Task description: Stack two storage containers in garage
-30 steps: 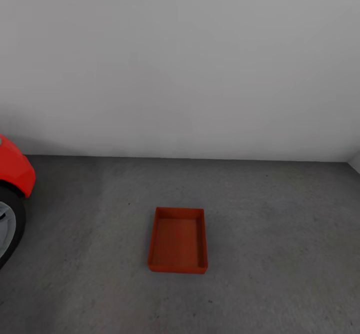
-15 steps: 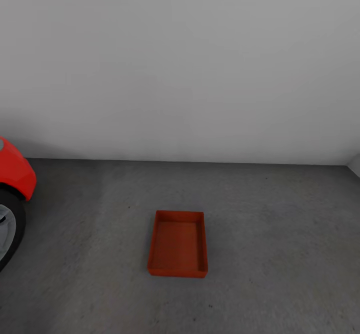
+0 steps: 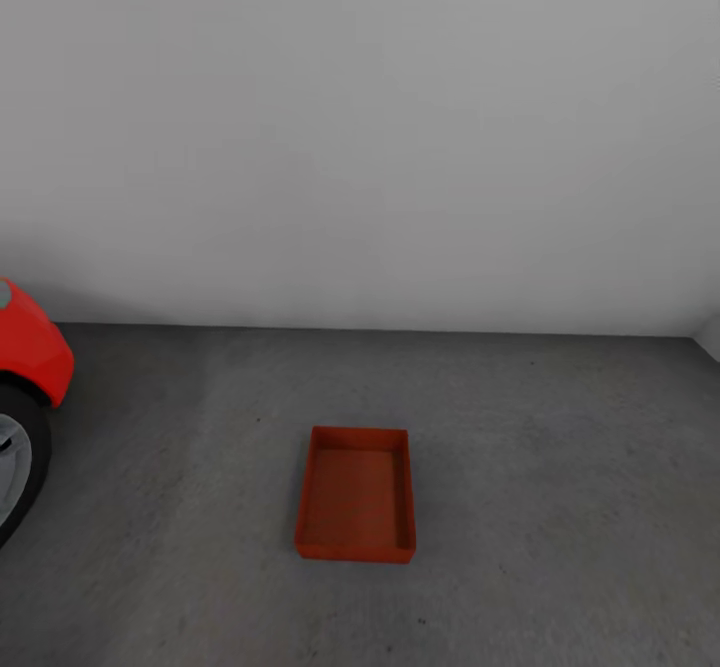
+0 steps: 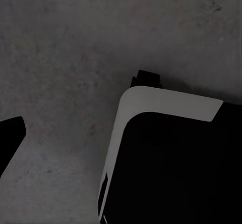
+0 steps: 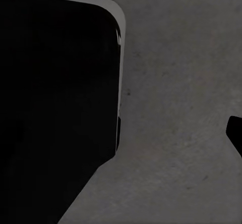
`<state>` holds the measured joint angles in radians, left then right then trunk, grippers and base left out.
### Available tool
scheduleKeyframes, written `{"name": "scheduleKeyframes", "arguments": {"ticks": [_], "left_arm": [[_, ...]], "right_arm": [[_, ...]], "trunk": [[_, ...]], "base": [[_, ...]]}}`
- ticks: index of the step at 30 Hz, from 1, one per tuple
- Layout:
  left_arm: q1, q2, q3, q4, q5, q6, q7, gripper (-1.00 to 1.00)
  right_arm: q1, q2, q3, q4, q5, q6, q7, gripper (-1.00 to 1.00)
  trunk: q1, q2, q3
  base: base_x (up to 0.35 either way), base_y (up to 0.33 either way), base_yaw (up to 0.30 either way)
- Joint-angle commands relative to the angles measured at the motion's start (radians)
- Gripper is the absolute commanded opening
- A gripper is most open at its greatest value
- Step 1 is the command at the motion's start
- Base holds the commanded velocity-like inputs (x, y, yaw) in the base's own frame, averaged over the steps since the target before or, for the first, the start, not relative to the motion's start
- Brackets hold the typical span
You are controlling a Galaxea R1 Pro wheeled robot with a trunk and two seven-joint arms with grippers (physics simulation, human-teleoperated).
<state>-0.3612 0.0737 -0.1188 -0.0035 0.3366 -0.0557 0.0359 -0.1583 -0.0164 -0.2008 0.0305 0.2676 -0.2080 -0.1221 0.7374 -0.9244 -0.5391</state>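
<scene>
One storage container (image 3: 355, 509) on concrete floor (image 3: 550, 467)

The storage container (image 3: 356, 497) looks like smooth matt plastic, red-orange, its low walls plain and unmarked; the floor (image 3: 560, 467) is rough, matt grey concrete, mottled and speckled with small dark flecks; the wall (image 3: 360, 127) is a flat, smooth white with no sheen; the red car (image 3: 30, 347) has a glossy painted body panel, and its tyre (image 3: 35, 457) looks like dull black rubber; the robot base (image 4: 171, 173) shows smooth black casing with a pale matt rim.
</scene>
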Motion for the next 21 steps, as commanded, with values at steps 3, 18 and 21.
{"name": "scheduleKeyframes", "arguments": {"ticks": [3, 18, 21], "left_arm": [[-0.001, 0.0, -0.009, 0.0, 0.007, -0.003, 0.002, 1.0], [0.0, 0.0, -0.009, 0.0, 0.006, -0.003, 0.002, 1.0], [0.0, 0.0, -0.009, 0.0, 0.006, -0.003, 0.002, 1.0]], "right_arm": [[-0.001, 0.0, -0.008, 0.003, 0.012, -0.005, 0.005, 1.0], [-0.001, 0.001, -0.006, 0.003, 0.012, 0.001, 0.012, 1.0], [-0.001, 0.0, -0.006, 0.003, 0.012, 0.0, 0.014, 1.0]], "trunk": [[0.0, -0.001, 0.004], [0.0, -0.001, 0.028], [0.0, -0.001, 0.033]], "base": [[0.0, 0.0, 0.0], [0.0, 0.0, 0.0], [0.0, 0.0, 0.0]]}}
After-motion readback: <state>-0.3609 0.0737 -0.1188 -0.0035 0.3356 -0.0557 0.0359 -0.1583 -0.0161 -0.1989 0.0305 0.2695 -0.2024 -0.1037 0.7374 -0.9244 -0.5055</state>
